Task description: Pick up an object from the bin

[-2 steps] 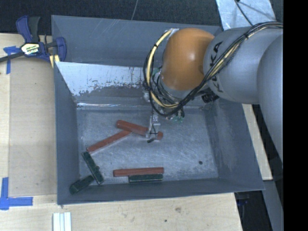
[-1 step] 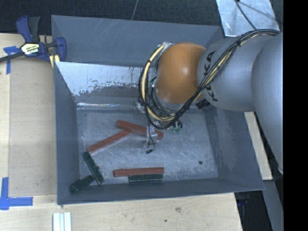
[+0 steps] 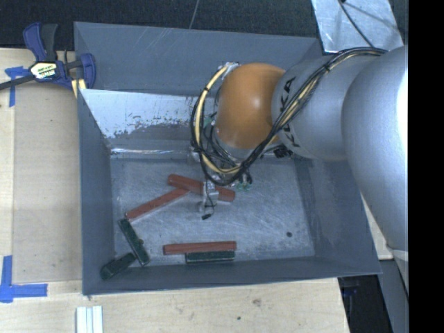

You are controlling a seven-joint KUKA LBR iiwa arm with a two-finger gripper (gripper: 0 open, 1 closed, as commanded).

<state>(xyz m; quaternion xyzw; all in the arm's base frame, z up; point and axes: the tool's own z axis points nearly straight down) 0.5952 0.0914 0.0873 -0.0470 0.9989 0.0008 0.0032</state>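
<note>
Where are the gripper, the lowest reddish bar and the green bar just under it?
gripper (image 3: 207, 207), camera view, its lower tip.
reddish bar (image 3: 200, 247), camera view, its middle.
green bar (image 3: 209, 257), camera view, its middle.

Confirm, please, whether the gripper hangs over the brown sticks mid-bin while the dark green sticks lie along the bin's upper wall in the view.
Not quite. The camera view shows the gripper over the brown sticks in the middle, but the dark green sticks lie by the lower wall of the bin: two at its left corner, one midway along.

Dim overall, with pale glare on the back wall of the bin (image 3: 139, 113) and the arm (image 3: 347, 109).
</note>
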